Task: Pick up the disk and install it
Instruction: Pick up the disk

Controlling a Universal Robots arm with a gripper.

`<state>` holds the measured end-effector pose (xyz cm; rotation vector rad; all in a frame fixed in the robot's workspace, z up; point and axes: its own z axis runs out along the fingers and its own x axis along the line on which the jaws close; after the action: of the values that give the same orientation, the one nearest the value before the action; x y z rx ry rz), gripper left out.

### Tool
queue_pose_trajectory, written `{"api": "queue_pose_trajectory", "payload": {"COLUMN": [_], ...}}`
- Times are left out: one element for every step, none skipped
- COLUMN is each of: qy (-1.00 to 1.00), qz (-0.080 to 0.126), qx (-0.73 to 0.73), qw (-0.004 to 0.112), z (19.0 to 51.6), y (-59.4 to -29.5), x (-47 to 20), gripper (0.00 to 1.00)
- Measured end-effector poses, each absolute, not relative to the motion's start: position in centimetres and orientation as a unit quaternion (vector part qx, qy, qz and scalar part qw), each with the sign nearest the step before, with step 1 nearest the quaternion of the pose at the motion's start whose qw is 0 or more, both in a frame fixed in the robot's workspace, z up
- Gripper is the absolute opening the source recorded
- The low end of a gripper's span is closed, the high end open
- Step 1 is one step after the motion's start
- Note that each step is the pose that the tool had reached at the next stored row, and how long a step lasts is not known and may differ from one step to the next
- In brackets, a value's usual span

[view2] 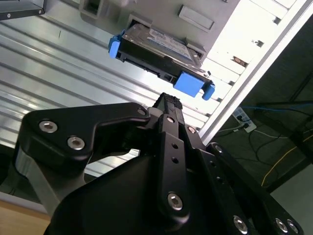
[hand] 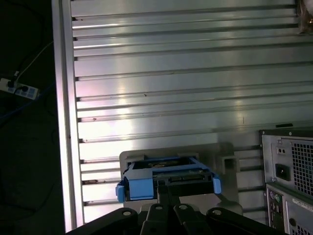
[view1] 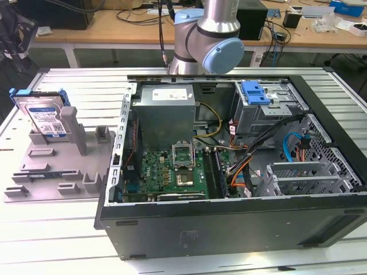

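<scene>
The disk (view1: 46,117) stands on edge in a grey fixture (view1: 63,166) at the exterior view's left. It leans back a little, blue carrier rail uppermost, close to the far corner of the slatted tabletop (view1: 69,86). Just beside the fixture, on the exterior view's right, lies the open computer case (view1: 229,223). Bare slats run between the fixture and the tabletop's far edge. The arm (view1: 206,34) rises behind the case, above the power supply (view1: 166,112). Inside the case, a drive cage with a blue latch (view1: 255,93) sits at the far right.

The first wrist view looks end-on at the disk (hand: 166,170) in its fixture (hand: 215,156), with open tabletop (hand: 171,88) stretching beyond. It also shows the tabletop's edge rail, a power strip (hand: 19,88) on the floor past it, and the case's rear panel (hand: 288,166).

In both wrist views the gripper (hand: 164,183) has its fingers drawn together on nothing, with the tips short of the disk and not touching it. The second wrist view shows the gripper (view2: 168,98) from the side, pointing at the disk's (view2: 156,46) connector edge between the two blue carrier ends.
</scene>
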<state>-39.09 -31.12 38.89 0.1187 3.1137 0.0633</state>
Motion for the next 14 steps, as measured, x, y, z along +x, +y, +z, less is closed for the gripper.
{"api": "queue_pose_trajectory", "payload": {"qy": [0.999,0.999,1.0,0.999,0.999,0.999,0.998,0.996,0.995,0.992,0.991,0.99,0.987,0.985], "qz": [0.02,0.02,0.02,0.02,0.02,0.02,0.02,0.02,0.021,0.021,0.021,0.021,0.021,0.021], "qx": [0.038,0.023,-0.01,-0.026,-0.036,-0.049,-0.067,-0.084,-0.102,-0.122,-0.131,-0.139,-0.157,-0.172], "qw": [0.011,0.009,0.007,0.007,0.006,0.005,0.004,0.003,0.002,0.001,0.0,0.0,-0.002,-0.003], "z": [38.88,38.88,38.87,38.85,38.84,38.82,38.8,38.78,38.75,38.73,38.72,38.71,38.68,38.66], "y": [-31.11,-31.11,-31.12,-31.12,-31.12,-31.12,-31.12,-31.12,-31.12,-31.12,-31.12,-31.12,-31.12,-31.12], "x": [-39.09,-39.09,-39.09,-39.09,-39.09,-39.09,-39.09,-39.09,-39.09,-39.09,-39.09,-39.09,-39.09,-39.09], "gripper": [0.11,0.11,0.11,0.11,0.11,0.11,0.11,0.11,0.11,0.11,0.11,0.11,0.17,0.24]}}
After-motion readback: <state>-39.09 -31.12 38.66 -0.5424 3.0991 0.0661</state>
